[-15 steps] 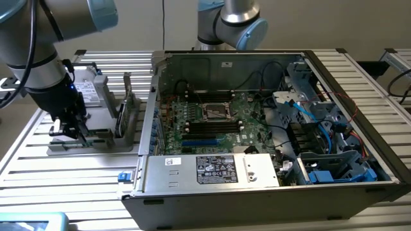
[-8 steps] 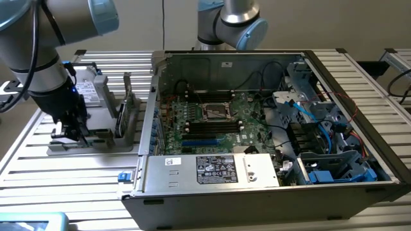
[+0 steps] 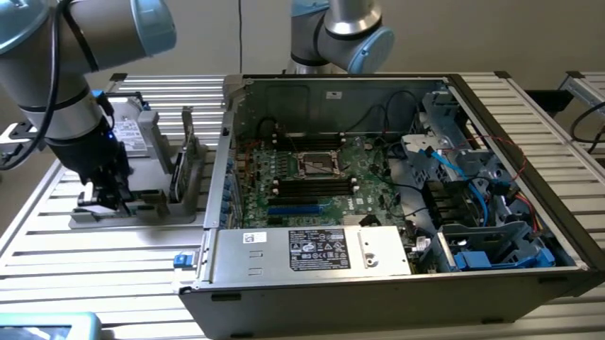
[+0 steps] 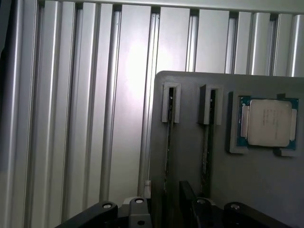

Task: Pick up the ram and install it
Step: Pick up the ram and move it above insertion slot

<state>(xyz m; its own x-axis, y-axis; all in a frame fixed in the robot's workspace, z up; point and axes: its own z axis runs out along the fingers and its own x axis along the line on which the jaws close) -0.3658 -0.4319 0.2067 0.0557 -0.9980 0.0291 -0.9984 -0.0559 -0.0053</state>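
Gripper cropped, perhaps astride edge-on ram.

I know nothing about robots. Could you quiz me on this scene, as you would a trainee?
1. True or false: the computer case lies open, with its motherboard showing.
2. Where are the arm's fingers? A) over the grey holder; B) inside the computer case; C) over the motherboard.
3. Fill in: ___ ram sticks stand on edge in the grey holder, beside the square processor chip.

Key: 1 true; 2 A; 3 two.
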